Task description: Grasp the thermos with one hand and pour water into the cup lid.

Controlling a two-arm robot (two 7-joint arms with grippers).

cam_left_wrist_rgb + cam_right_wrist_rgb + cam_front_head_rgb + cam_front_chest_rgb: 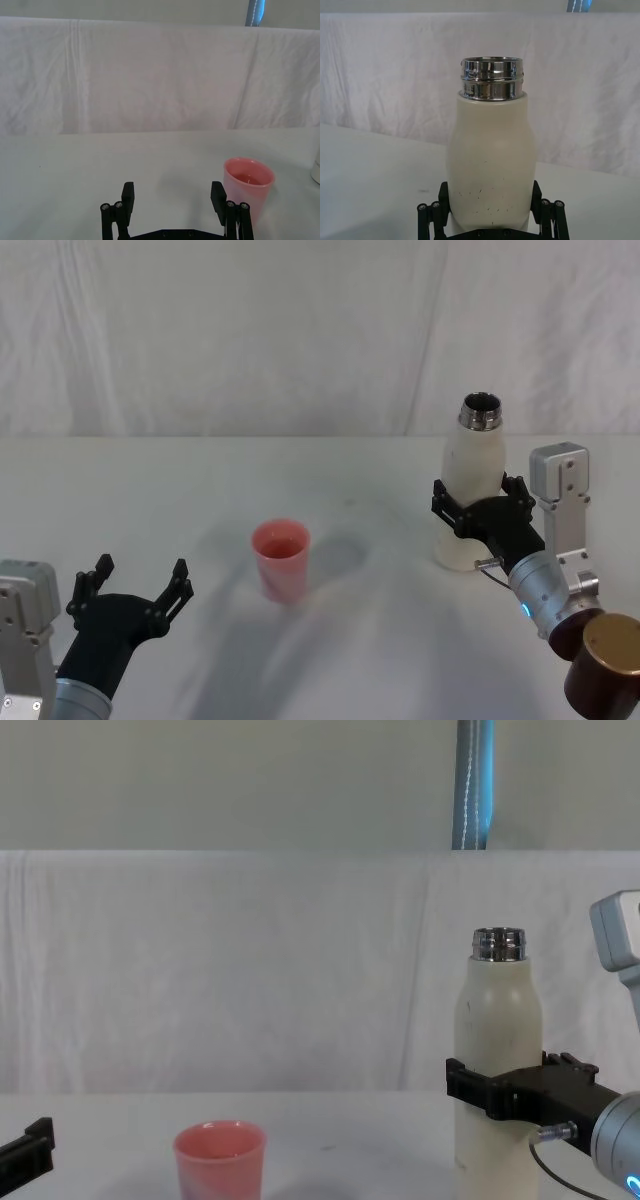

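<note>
Right gripper [478,502] clasps the thermos [473,495] at mid-body; the thermos stands upright on the table [380,640], well to the right of the cup lid [281,558]. Left gripper [137,585], fingers spread wide, idles left of the cup lid. Recommended: lift clear, carry the neck over the cup lid, tilt slowly.

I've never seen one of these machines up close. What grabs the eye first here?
Probably the tall cream thermos standing upright on the table's right side, cap off, its steel neck shining, with the right gripper closed around its lower body. Next, the small pink cup lid near the middle, with the left gripper open and empty beside it.
</note>
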